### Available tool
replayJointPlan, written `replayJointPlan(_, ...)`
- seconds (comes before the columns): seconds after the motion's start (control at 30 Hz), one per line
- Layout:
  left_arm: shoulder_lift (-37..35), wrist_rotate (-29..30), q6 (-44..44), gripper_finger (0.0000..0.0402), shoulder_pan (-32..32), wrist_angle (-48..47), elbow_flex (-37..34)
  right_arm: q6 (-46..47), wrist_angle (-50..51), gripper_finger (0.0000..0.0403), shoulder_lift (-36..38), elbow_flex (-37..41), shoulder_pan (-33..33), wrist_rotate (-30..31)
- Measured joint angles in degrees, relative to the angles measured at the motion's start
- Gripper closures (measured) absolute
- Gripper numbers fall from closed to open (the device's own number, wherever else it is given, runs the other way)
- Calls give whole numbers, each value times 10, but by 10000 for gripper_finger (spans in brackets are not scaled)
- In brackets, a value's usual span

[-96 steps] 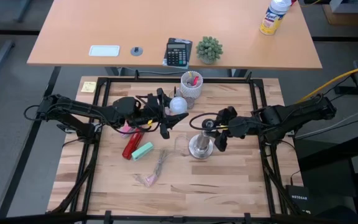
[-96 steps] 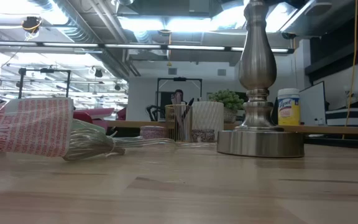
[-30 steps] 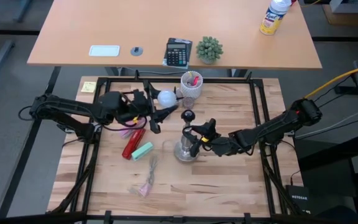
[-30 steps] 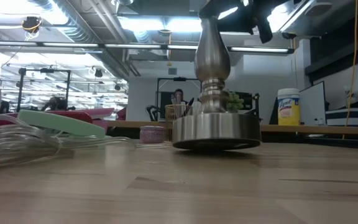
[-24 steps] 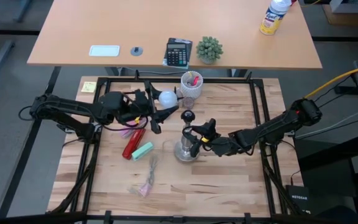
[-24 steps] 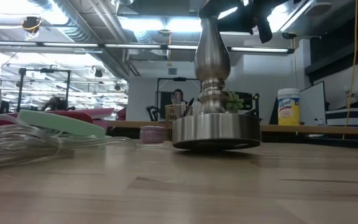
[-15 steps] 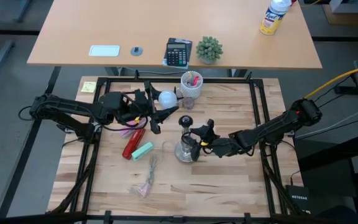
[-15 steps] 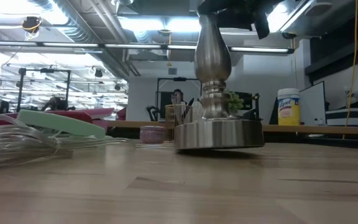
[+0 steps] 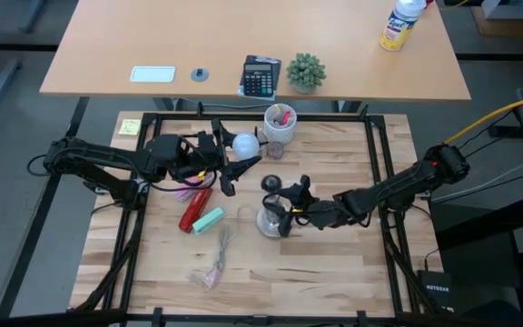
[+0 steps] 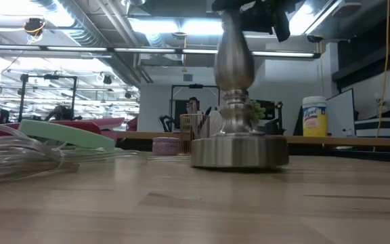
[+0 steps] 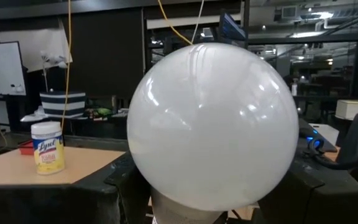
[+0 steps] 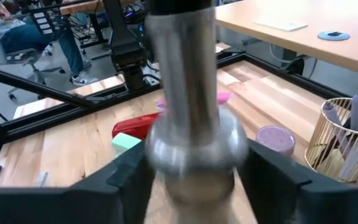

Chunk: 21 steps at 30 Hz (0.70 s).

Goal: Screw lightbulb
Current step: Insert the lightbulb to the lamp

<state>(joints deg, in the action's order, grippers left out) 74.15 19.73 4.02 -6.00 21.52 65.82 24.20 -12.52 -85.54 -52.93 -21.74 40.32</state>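
The frosted-white lightbulb hangs above the table's far middle and fills the left wrist view, with my left gripper shut on it. The silvery socket stand stands upright at mid-table, its round base flat on the wood and its dark socket top bare. My right gripper reaches in from the table's right; its fingers stand open on either side of the stand's stem. My left gripper pinches the lightbulb between its two fingers, low on the globe just above the neck. The fingers come roughly level from the table's left. The bulb is lifted clear, with its globe pointing up. My right gripper has its fingers close beside the bulge of the stem, coming from the table's right. I cannot tell whether either finger touches it.
A white cup with pens stands just behind the bulb. A red tube, a green block and a clear plastic bag lie left of the stand. The desk beyond holds a calculator and a plant.
The socket stand, which was tilted with one edge of its base raised, has come down flat on the table and stands upright. My right gripper has rolled slightly at the stem. My left gripper has kept still with the bulb.
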Motion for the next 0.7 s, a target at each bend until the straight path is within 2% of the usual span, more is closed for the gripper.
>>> replayJointPlan(0.17, 0, 0, 0, 175, 0, 0, 0, -3, -1, 123, 0, 0, -1, 3)
replayJointPlan(0.3, 0, 0, -5, 175, 0, 0, 0, -3, -1, 102, 0, 0, 0, -20)
replayJointPlan(0.53, 0, 0, -9, 175, 0, 1, 0, -5, -3, 102, 8, 0, 0, -26)
replayJointPlan(0.7, 0, 0, -10, 175, 0, 1, 0, -5, 6, 114, 40, 0, 0, -43)
